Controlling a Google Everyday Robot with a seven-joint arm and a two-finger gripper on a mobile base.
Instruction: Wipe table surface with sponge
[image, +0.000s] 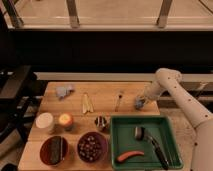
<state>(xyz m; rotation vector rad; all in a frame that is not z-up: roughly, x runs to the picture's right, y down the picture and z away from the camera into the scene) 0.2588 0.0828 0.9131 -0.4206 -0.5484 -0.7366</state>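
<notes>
The wooden plank table surface (102, 102) fills the lower middle of the camera view. My gripper (140, 102) comes in from the right on a white arm (167, 82) and sits low over the table's right part, just behind the green tray. It is shut on the sponge (138, 104), a small pale blue-grey block that rests against the wood. Only the top of the sponge is covered by the gripper.
A green tray (170, 129) at the front right holds a dark brush (150, 141) and an orange carrot-like piece (129, 156). A fork (119, 99), yellow strips (86, 102), a grey wad (64, 91), a small metal cup (101, 122), two bowls (92, 146) and two round containers (45, 121) stand on the table.
</notes>
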